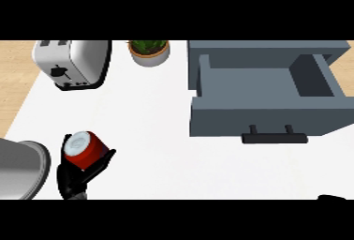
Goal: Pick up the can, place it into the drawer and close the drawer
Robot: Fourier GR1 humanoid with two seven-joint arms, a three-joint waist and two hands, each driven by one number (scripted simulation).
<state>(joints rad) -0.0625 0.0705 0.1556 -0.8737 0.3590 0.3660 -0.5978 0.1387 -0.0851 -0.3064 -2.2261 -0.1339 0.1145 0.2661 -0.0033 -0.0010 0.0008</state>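
One black left hand was open around a red can on the white counter, well apart from the open grey drawer; the right hand's state could not be told.

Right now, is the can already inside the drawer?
No, the red can is between the left hand's open fingers at the lower left, far from the open grey drawer.

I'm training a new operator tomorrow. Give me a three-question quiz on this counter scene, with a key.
1. True or false: the drawer is shut.
2. Which hand holds the can?
A. left hand
B. right hand
C. neither
3. Fill in: the plant stands between the drawer and the ____.

Key:
1. False; it is pulled open and nothing shows inside.
2. C; the left hand's fingers are still open around the can.
3. toaster.
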